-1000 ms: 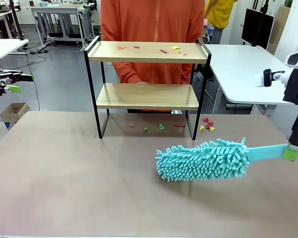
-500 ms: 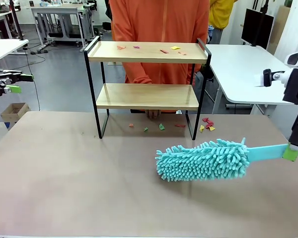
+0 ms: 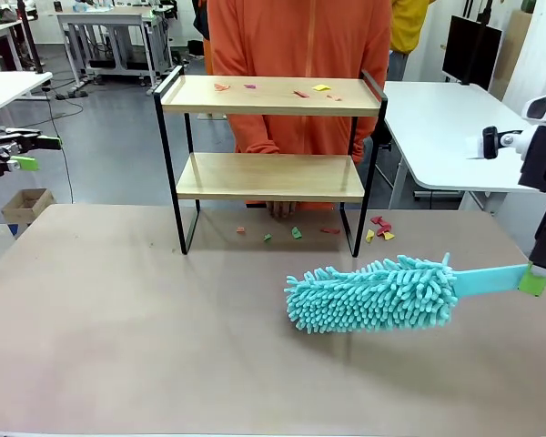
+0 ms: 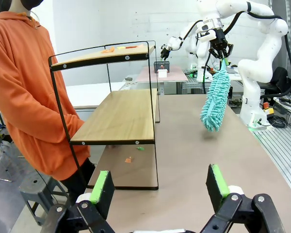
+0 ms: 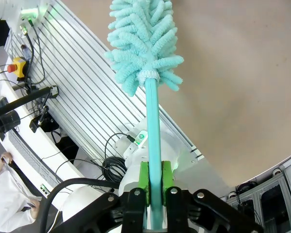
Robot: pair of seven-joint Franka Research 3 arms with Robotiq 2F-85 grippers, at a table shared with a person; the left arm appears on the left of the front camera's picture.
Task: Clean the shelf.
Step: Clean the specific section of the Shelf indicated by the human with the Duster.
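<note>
our right gripper (image 5: 155, 177) pinches the duster (image 3: 373, 293) handle at the right edge of the table (image 3: 118, 319), left gripper (image 4: 159, 187) spread; sweep too hard and the shelf (image 3: 268, 176) could tip toward the person (image 3: 291, 36).

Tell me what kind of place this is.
Most likely a robotics lab or workshop: a white robot arm holding a duster, more white work tables behind, and a red emergency stop button beside the rig.

The shelf (image 3: 268, 177) is matt pale wood in black metal. The duster (image 3: 373, 293) is shaggy cloth on smooth plastic.
</note>
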